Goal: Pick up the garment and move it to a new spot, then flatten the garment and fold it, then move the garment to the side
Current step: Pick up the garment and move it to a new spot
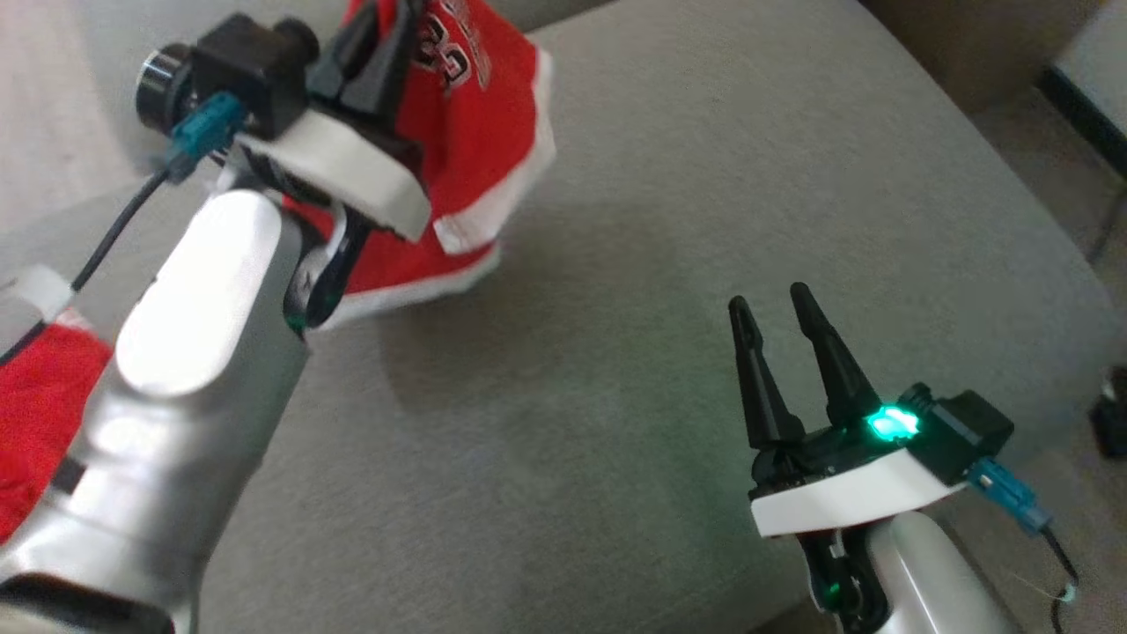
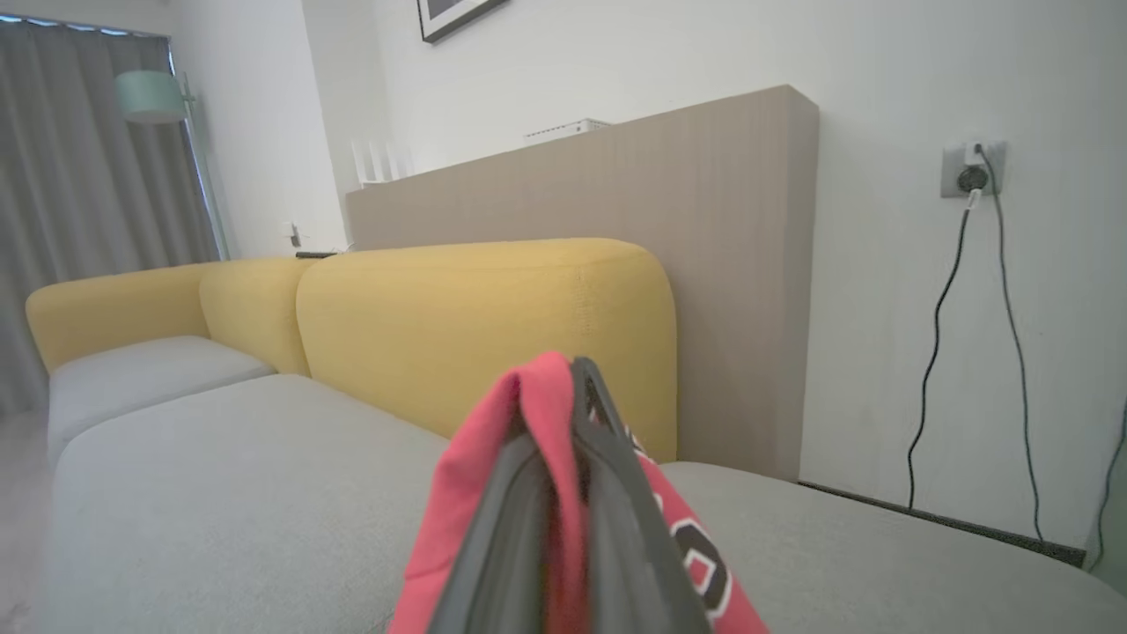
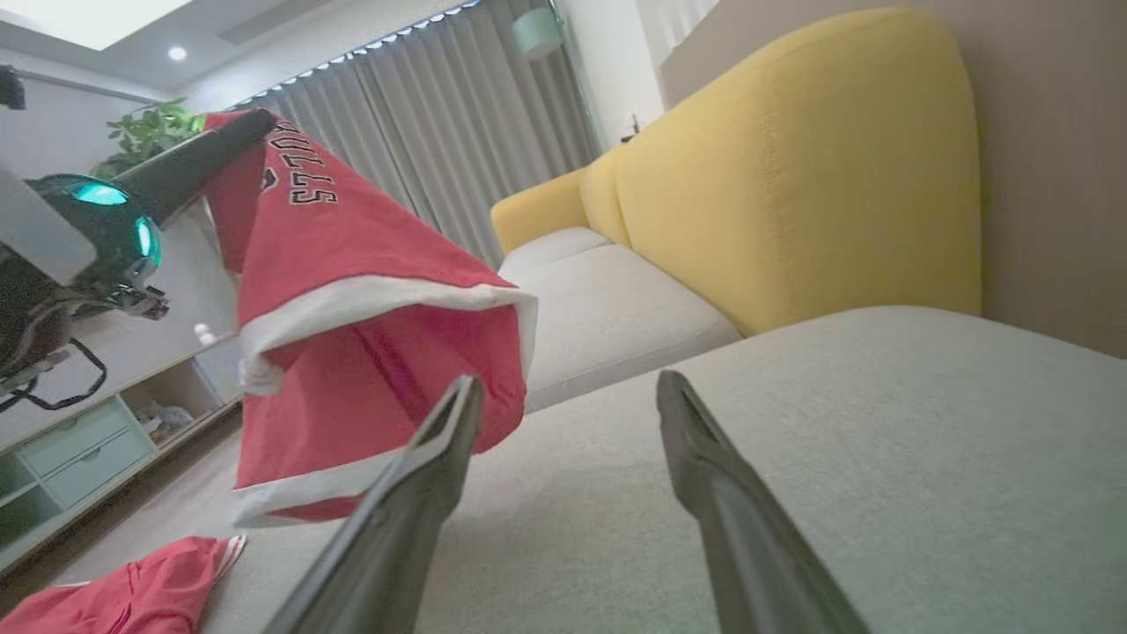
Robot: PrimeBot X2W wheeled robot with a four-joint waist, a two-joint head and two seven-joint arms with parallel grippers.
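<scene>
Some of the garment point(image 1: 484, 132) hides behind the pinching left claw point(image 2: 568, 396); right claw point(image 1: 770, 304) spread.

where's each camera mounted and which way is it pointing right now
head: on the robot's head, looking down at the grey sofa seat; left forearm, left tool shut on red jersey, open right tool
left wrist: along the left tool, toward the yellow backrest; fingers pinching the jersey
right wrist: along the open right tool, toward seat, backrest, curtains
shared: all three show the jersey
</scene>
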